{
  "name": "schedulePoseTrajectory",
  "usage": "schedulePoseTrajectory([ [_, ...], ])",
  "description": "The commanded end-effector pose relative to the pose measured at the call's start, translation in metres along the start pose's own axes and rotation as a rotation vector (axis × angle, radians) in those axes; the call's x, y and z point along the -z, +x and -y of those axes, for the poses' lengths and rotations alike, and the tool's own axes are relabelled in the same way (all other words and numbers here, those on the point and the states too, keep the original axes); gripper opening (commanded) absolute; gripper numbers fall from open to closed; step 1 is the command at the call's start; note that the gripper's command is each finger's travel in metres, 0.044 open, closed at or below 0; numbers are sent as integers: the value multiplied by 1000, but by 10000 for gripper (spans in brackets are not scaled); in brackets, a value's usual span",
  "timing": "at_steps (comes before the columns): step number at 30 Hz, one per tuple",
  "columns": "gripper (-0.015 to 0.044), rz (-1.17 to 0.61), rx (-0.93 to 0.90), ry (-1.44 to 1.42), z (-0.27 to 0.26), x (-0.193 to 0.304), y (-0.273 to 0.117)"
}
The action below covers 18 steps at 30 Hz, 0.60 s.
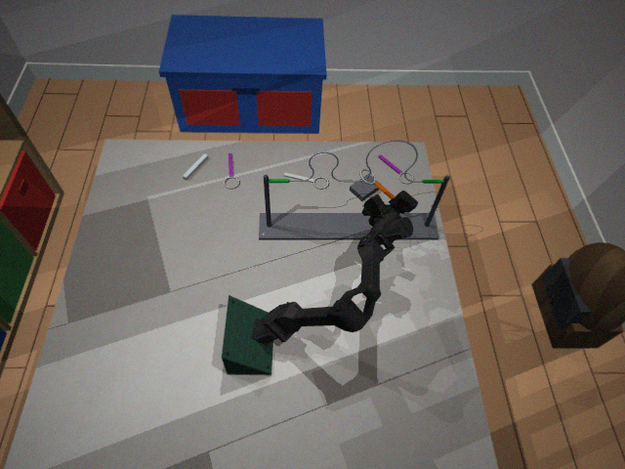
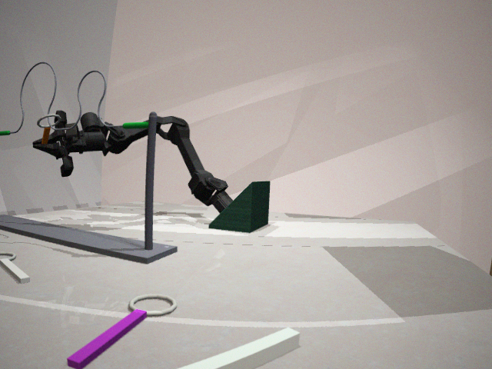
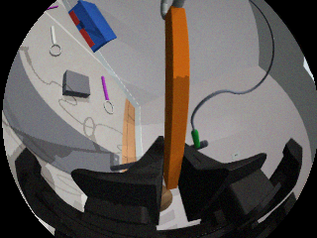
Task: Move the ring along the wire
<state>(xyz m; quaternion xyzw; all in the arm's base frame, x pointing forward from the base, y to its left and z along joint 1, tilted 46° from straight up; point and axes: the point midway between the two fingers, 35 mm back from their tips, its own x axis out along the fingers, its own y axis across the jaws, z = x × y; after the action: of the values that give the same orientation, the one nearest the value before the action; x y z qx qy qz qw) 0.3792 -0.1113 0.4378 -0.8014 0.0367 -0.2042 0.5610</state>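
My gripper (image 1: 391, 197) (image 2: 36, 144) (image 3: 165, 140) is shut on the orange handle (image 1: 382, 189) (image 2: 45, 135) (image 3: 177, 99). The ring (image 1: 360, 175) (image 2: 38, 120) (image 3: 165, 7) at its far end looks like a tilted, open oval in the exterior view. The thin grey wire (image 1: 391, 141) (image 2: 41, 62) (image 3: 272, 45) appears to pass through it at the foot of the larger loop, between the two loops. Whether they touch cannot be told. One green part (image 1: 433, 181) (image 2: 4, 133) (image 3: 195, 139) is by the right post (image 1: 437, 201); the other (image 1: 278, 180) (image 2: 134, 124) is by the left post (image 1: 267, 201) (image 2: 150, 178).
The posts rise from a grey base plate (image 1: 312, 230) (image 2: 79, 241) below my gripper. A dark block (image 1: 363, 190) (image 3: 75, 83) and loose rings with magenta handles (image 1: 230, 164) (image 1: 390, 163) and a white handle (image 1: 295, 176) lie behind it. A blue cabinet (image 1: 247, 45) is farther back.
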Motion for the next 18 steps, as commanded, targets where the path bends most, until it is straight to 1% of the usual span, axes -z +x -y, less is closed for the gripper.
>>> schedulePoseTrajectory([
  [1,-150,-15,-56,95,-17,0,-3],
  [18,-150,-63,-265,459,-74,-18,-20],
])
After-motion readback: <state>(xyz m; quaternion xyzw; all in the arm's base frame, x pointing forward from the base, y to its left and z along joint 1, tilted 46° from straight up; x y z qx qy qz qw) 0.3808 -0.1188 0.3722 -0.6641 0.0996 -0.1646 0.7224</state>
